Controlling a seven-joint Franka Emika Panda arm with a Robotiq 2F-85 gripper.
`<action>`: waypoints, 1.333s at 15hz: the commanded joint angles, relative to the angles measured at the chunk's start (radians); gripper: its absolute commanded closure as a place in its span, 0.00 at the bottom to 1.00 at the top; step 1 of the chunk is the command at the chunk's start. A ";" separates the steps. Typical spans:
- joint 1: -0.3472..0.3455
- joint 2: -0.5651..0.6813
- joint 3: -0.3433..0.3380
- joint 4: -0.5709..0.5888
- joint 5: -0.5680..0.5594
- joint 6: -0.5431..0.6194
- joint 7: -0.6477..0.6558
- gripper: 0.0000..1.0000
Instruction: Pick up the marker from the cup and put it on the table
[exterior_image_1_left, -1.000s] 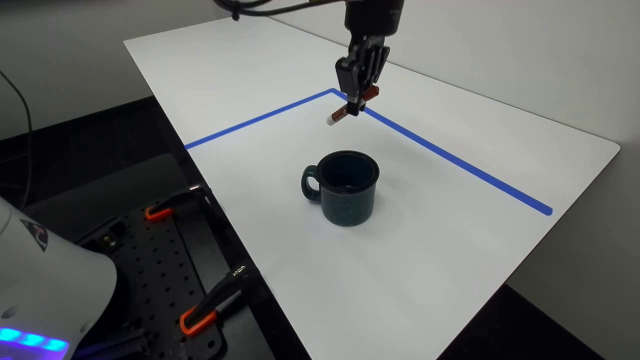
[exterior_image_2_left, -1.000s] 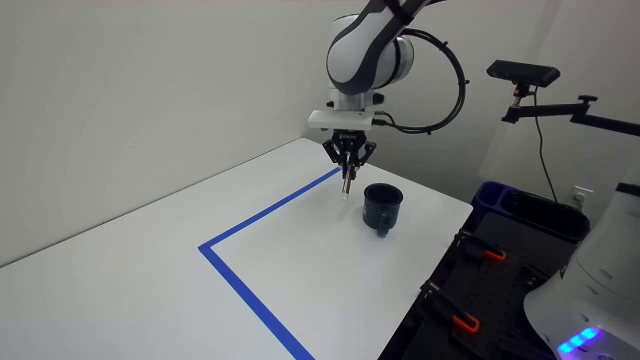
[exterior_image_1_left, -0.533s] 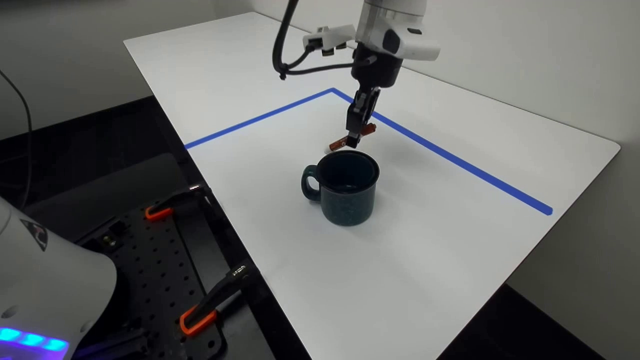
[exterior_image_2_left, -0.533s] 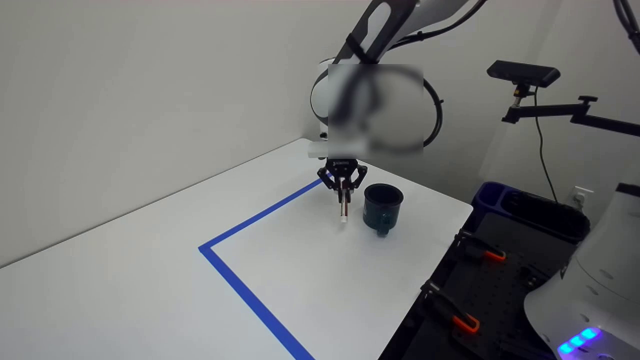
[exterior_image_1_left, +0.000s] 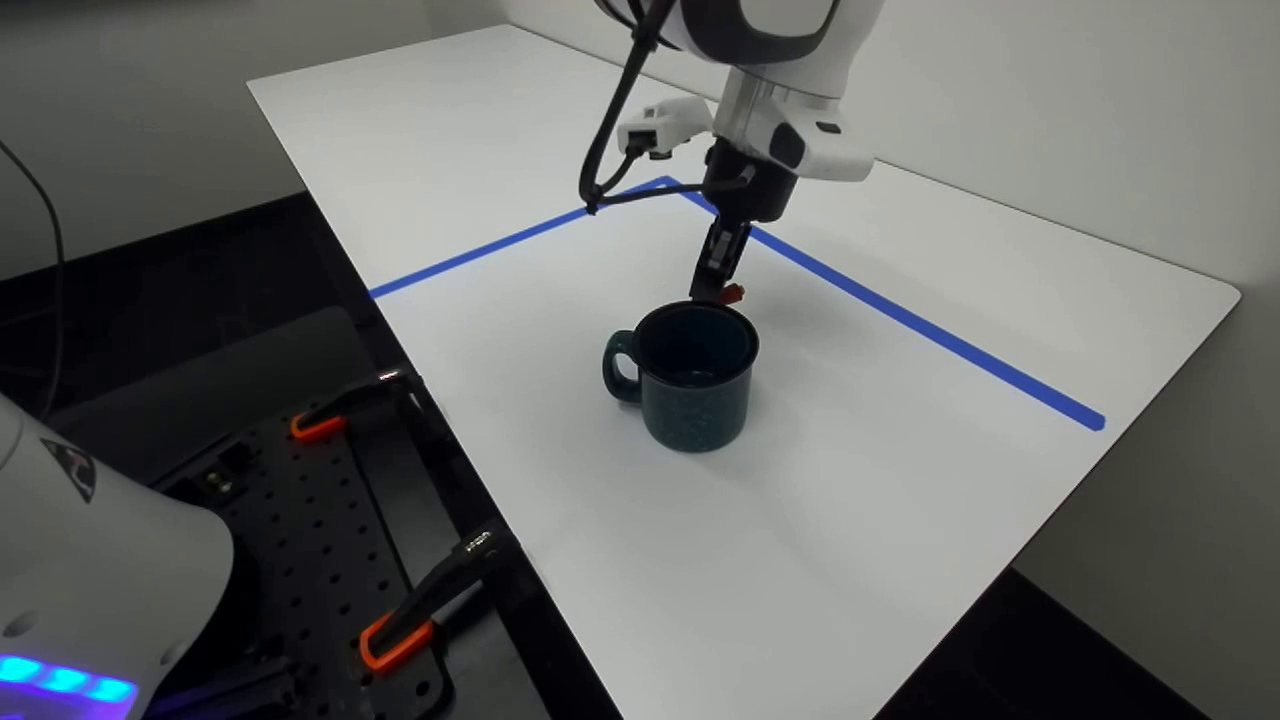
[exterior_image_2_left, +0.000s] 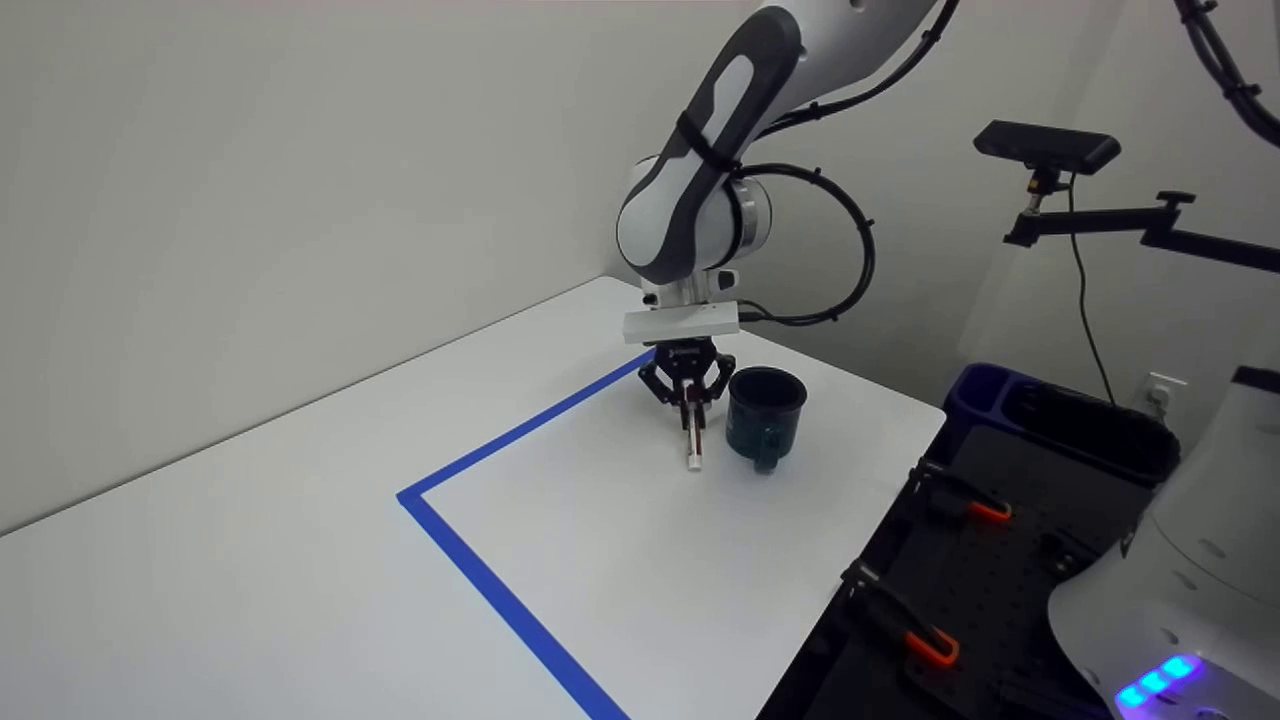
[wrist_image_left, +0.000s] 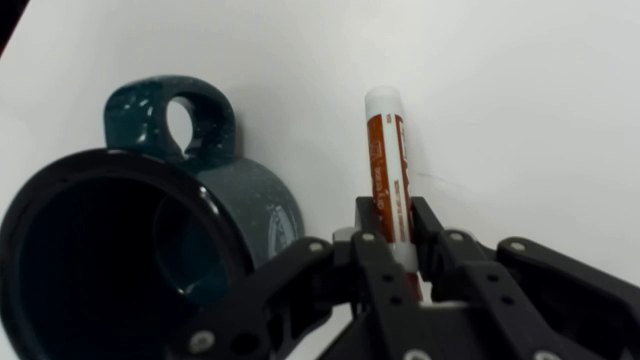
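Observation:
The marker (wrist_image_left: 388, 160) has a red-orange body with a white stripe and a white end. My gripper (wrist_image_left: 393, 212) is shut on it, one finger on each side. In an exterior view the marker (exterior_image_2_left: 694, 446) slants down from the gripper (exterior_image_2_left: 693, 415), low over the white table (exterior_image_2_left: 600, 560); I cannot tell whether it touches. The dark mug, the cup (exterior_image_2_left: 764, 420), stands upright beside the gripper. In an exterior view the cup (exterior_image_1_left: 697, 410) hides the fingertips and most of the marker; only its red end (exterior_image_1_left: 733, 294) shows. The wrist view shows the cup (wrist_image_left: 250, 195) at left.
Blue tape (exterior_image_2_left: 500, 600) forms an angle on the table. A wall (exterior_image_2_left: 300, 200) rises along the table's far edge. A black perforated bench (exterior_image_1_left: 310, 520) with orange clamps (exterior_image_1_left: 395, 640) adjoins the table. A camera on a stand (exterior_image_2_left: 1046, 148) is at the back.
The gripper has come down with the marker in it, to low over the table beside the cup. The cup has not moved.

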 joint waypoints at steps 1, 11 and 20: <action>0.007 0.014 -0.014 0.009 0.035 -0.019 -0.043 0.95; 0.013 0.010 -0.022 0.009 0.035 -0.026 -0.033 0.25; 0.024 -0.045 -0.034 0.012 0.021 -0.037 -0.018 0.00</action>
